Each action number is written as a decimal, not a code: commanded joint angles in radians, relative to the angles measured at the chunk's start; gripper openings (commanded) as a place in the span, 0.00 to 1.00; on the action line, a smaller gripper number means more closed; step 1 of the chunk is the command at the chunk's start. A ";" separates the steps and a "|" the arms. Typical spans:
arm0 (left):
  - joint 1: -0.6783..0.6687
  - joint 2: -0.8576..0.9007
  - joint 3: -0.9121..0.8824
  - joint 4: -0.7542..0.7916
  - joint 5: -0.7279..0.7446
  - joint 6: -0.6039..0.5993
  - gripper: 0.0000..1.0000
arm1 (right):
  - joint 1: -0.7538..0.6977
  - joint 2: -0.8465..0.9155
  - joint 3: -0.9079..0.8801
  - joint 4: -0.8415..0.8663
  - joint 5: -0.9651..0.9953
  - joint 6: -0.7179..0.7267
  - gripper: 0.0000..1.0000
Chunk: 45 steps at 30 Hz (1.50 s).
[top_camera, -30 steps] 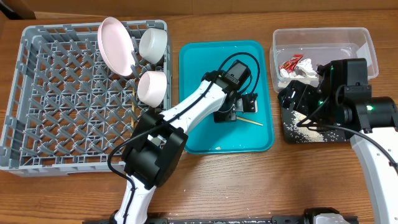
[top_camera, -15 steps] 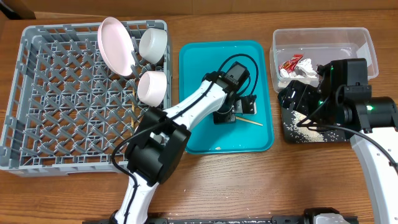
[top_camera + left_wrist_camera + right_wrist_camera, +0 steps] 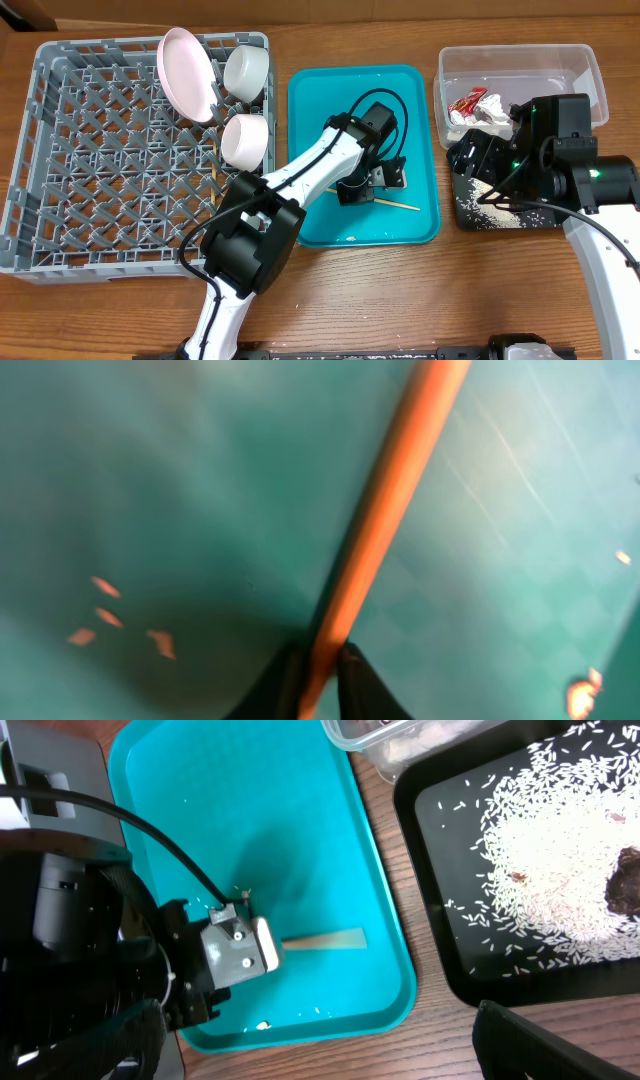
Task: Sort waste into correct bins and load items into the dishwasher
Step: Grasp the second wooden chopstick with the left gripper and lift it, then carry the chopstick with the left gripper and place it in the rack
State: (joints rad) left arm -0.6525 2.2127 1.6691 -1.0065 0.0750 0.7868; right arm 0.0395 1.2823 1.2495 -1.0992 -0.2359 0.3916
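A thin wooden chopstick point(image 3: 390, 510) lies slanted on the teal tray point(image 3: 320, 100), and my left gripper point(image 3: 320, 655) is shut on its lower end. From above, the left gripper point(image 3: 362, 190) sits low over the tray's middle with the chopstick point(image 3: 398, 204) sticking out to the right. My right gripper point(image 3: 310, 1050) stands wide open with nothing between its fingers, hovering point(image 3: 470, 160) over the black tray point(image 3: 470, 222) of rice point(image 3: 560, 860). The grey dish rack point(image 3: 60, 200) holds a pink plate point(image 3: 188, 72) and two white bowls point(image 3: 247, 70) point(image 3: 245, 140) at its back right.
The clear tub point(image 3: 530, 65) at the back right holds a red wrapper point(image 3: 466, 101) and a white napkin point(image 3: 492, 112). A brown scrap point(image 3: 625, 885) lies among the rice. A few crumbs dot the teal tray's front edge point(image 3: 262, 1025).
My left gripper has closed on the chopstick and shifted slightly toward the front left of the teal tray. The right arm has not moved.
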 commanded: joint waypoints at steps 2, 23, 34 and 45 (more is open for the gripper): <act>0.004 0.054 -0.007 -0.013 0.000 -0.069 0.04 | -0.002 -0.003 0.014 0.005 0.000 -0.002 1.00; 0.074 0.048 0.543 -0.230 -0.243 -0.828 0.04 | -0.002 -0.003 0.014 0.005 0.000 -0.002 1.00; 0.296 0.035 0.964 -0.684 -0.363 -1.091 0.04 | -0.002 -0.003 0.014 0.005 0.000 -0.002 1.00; 0.502 -0.171 0.690 -0.683 -0.260 -1.011 0.04 | -0.002 -0.003 0.014 0.005 0.000 -0.002 1.00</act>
State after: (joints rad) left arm -0.1616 2.1529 2.4557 -1.6833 -0.1589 -0.2264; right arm 0.0395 1.2823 1.2495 -1.0988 -0.2363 0.3920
